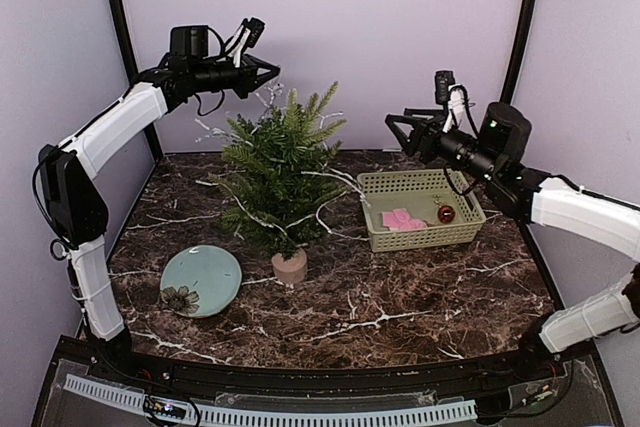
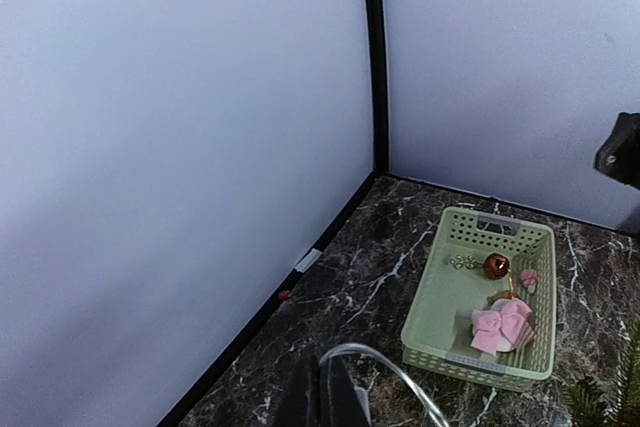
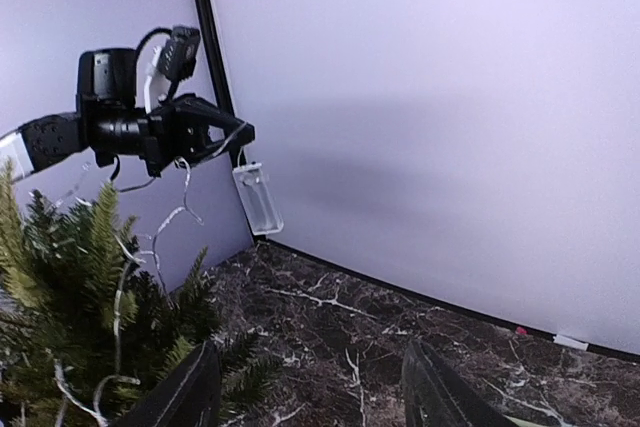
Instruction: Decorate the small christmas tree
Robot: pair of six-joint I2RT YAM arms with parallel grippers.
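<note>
Pale lilac walls point(image 1: 380, 37) close around a dark marble table point(image 1: 400, 317) with white veins. On the table, a little left of the middle, the small christmas tree point(image 1: 283, 172) stands upright in its round pink-beige pot point(image 1: 290, 267). A thin white wire point(image 1: 335, 179) lies in loops over the branches and goes up from the top of the tree.

The left gripper point(image 1: 272, 71) hangs high above and just behind the tree, with its fingers pressed together on this wire. In the right wrist view, a small clear box point(image 3: 258, 197) hangs from the wire just below the fingertips, free in the air.

The right gripper point(image 1: 393, 125) is in the air to the right of the tree, above the far left corner of the basket point(image 1: 420, 239). It points toward the tree and its fingers point(image 3: 190, 392) are spread wide apart — nothing is between them.

The light green basket is just to the right of the tree and holds a pink bow point(image 1: 402, 219) and a red ball point(image 1: 446, 213). A pale blue-green plate point(image 1: 205, 272) lies to the left of the pot, near it but not touching.
</note>
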